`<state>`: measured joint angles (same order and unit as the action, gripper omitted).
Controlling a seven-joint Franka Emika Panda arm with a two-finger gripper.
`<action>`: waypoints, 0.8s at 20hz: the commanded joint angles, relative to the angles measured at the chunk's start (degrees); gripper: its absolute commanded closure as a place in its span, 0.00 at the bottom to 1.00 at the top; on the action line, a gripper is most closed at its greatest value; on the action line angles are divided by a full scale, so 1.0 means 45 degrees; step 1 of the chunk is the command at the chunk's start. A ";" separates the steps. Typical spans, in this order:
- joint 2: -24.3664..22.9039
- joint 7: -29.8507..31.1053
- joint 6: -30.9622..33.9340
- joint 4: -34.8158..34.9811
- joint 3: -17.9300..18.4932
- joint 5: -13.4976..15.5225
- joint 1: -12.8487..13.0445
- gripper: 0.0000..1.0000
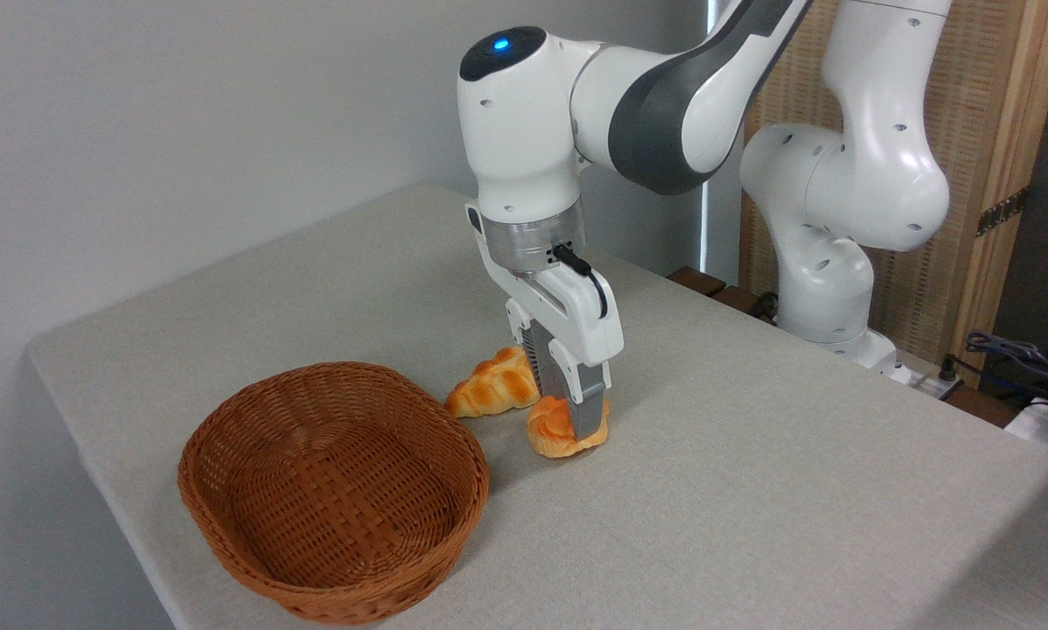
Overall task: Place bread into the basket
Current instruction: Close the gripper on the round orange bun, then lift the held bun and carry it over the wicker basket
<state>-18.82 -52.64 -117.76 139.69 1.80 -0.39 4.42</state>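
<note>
The bread (550, 433), a small orange-golden bun with a knotted top, rests on the grey table to the right of the basket. My gripper (568, 418) comes straight down onto it. One finger is in front of the bun and the other behind, and they are still open around its twisted top. The near finger (587, 407) hides the bun's right part. The basket (331, 490), oval brown wicker with low sides, stands empty at the front left, about a hand's width from the bun.
A longer pointed braided golden loaf (492, 385) lies just behind and left of the bun, close to the far finger. The table's front-left edge (113, 490) runs beside the basket. The robot base (830, 289) and cables (1005, 350) are at the right.
</note>
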 commanded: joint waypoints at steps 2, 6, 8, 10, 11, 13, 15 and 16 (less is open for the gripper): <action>0.0002 -0.0196 -0.0237 0.0109 0.0107 -0.0069 0.0072 0.71; -0.0348 -0.0216 0.0307 -0.0066 0.0107 -0.0089 0.0053 0.71; -0.0350 -0.0197 0.0971 -0.0649 0.0107 -0.0089 0.0053 0.72; -0.0330 -0.0197 0.1364 -0.1236 0.0127 0.0028 0.0053 0.72; -0.0291 -0.0177 0.1365 -0.1490 0.0127 0.0261 0.0091 0.72; -0.0096 -0.0157 0.1326 -0.2153 0.0127 0.1486 0.0111 0.72; 0.0176 -0.0119 0.1210 -0.2798 0.0166 0.2446 0.0111 0.72; 0.0390 -0.0099 0.1170 -0.3091 0.0282 0.2818 0.0150 0.72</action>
<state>-19.76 -52.64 -113.30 130.71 1.80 7.17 4.46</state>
